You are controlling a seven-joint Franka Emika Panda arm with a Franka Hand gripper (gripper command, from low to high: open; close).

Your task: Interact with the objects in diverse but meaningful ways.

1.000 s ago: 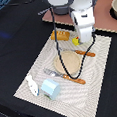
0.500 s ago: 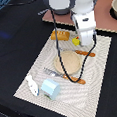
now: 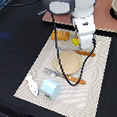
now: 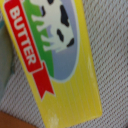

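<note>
The yellow packet (image 4: 65, 75) fills the wrist view: it has a red "BUTTER" banner and a cow picture and lies flat on the woven mat (image 4: 112, 30). In the exterior view it (image 3: 75, 41) peeks out beside my gripper (image 3: 85, 46), which hangs low right over it. No fingers show in the wrist view, so I cannot tell if the gripper is open or shut. The orange bread loaf (image 3: 60, 35) lies just beyond the packet. The white oblong piece (image 3: 31, 84) and the pale blue-and-white carton (image 3: 50, 88) sit at the mat's near corner.
A tan round plate (image 3: 68, 62) lies mid-mat beside the gripper. Orange-handled utensils (image 3: 87, 53) (image 3: 75, 80) and a fork (image 3: 50, 72) lie around it. A bowl (image 3: 114, 7) stands at the back on the exterior view's right. The arm's black cable (image 3: 85, 66) hangs over the plate.
The gripper has dropped a little lower toward the mat over the yellow packet. The objects on the mat have not moved.
</note>
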